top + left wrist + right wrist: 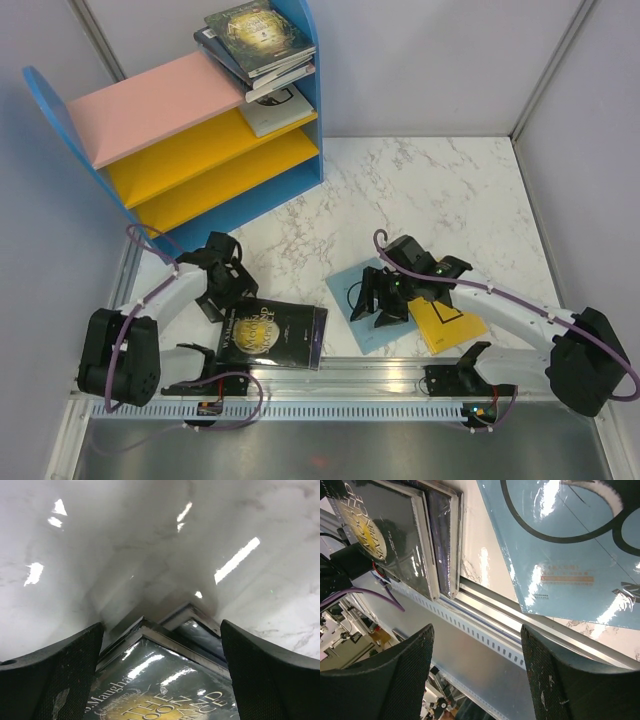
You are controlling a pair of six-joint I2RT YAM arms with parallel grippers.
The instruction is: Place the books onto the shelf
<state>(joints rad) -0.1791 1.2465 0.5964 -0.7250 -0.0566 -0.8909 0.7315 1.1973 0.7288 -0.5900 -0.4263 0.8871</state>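
Some books (262,40) lie on the shelf (150,105). Two dark books (272,335), one on top of the other, a pale blue book (375,337) and a yellow book (452,326) are left. The left gripper (160,645) and the right gripper (476,640) both have their fingers spread, holding nothing.

The left arm (150,305) ran from its base at the near edge out to a dark elbow at the left, then sent its white forearm far and rightward. Its wrist tipped down, so the left claw (228,290) pointed at the tabletop (440,190). In the wrist view this claw (160,630) stood at full spread, its black fingers (60,680) at either side of the frame. The right arm (520,310) mirrored it, elbow out to the right and forearm reaching leftward. The right claw (375,300) hung low and angled down. Its fingers (560,680) were parted, somewhat less widely, around an open gap (476,630).
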